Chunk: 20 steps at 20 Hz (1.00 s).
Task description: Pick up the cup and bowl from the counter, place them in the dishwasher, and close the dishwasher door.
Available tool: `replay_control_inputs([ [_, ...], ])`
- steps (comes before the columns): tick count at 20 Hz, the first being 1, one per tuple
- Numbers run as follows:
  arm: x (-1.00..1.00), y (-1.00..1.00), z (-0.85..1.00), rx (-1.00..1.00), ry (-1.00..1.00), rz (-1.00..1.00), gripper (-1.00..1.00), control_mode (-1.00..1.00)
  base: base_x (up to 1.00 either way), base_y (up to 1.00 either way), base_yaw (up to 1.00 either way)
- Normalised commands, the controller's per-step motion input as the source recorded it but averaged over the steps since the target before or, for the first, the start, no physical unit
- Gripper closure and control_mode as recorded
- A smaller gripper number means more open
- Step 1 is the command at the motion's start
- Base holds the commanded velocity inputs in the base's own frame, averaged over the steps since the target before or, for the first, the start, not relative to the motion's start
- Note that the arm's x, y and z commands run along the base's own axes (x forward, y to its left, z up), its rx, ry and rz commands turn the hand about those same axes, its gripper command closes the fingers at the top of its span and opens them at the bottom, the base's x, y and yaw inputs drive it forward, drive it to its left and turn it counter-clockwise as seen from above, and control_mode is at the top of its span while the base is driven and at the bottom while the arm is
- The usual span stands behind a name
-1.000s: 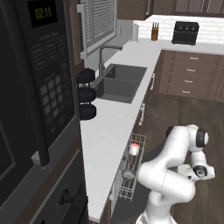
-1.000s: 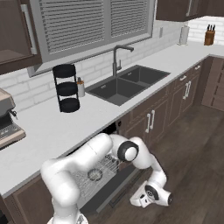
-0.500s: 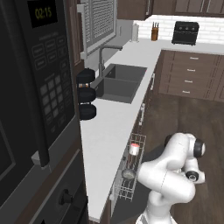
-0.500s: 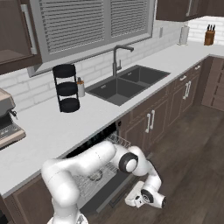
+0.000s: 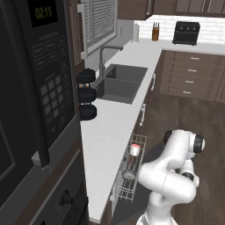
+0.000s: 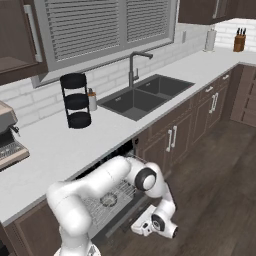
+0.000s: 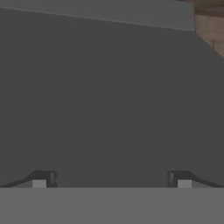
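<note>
In the hand view I see my two fingertips (image 7: 43,178) low in the frame, one at lower left and one at lower right, spread wide with nothing between them. The gripper (image 7: 111,181) faces a flat dark grey panel, the door (image 7: 109,96), which covers nearly all of that frame; a strip of brown wood floor (image 7: 212,26) shows at the upper right corner. I cannot tell whether the tips touch the panel.

In the right base view the gripper (image 6: 142,227) sits low in the lower centre of the frame, below the outer edge of the door (image 6: 122,222), with the arm (image 6: 100,185) bent down over the rack (image 6: 102,207). The rack is slid out of the dishwasher (image 6: 107,155), and the bowl (image 6: 108,200) rests in it, at the lower centre-left of the frame. In the left base view the rack (image 5: 129,176) stands at lower centre, just beside the edge of the counter (image 5: 110,132). The cup (image 5: 135,150) sits upright in the rack towards its far end, and the bowl (image 5: 128,175) lies in the same rack below it in the frame, apart from it. The arm (image 5: 171,176) is at lower right.

The sink (image 5: 118,81) lies in the counter at upper centre. Three black round stacked things (image 5: 87,94) stand on the counter left of centre.
</note>
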Motion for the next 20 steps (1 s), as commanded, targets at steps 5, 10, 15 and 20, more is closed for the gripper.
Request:
replay_control_inputs([
  [5,-0.52,0.79,1.00,0.27,-0.27,0.05,-1.00,-1.00,0.00,0.00,0.00],
  [10,-0.01,1.00,0.24,0.16,-0.29,-0.14,-1.00,-1.00,0.00,0.00,0.00],
  [15,0.14,1.00,0.03,0.19,-0.38,-0.19,-1.00,-1.00,0.00,0.00,0.00],
  [20,0.13,1.00,0.00,0.18,-0.37,-0.18,-1.00,-1.00,0.00,0.00,0.00],
])
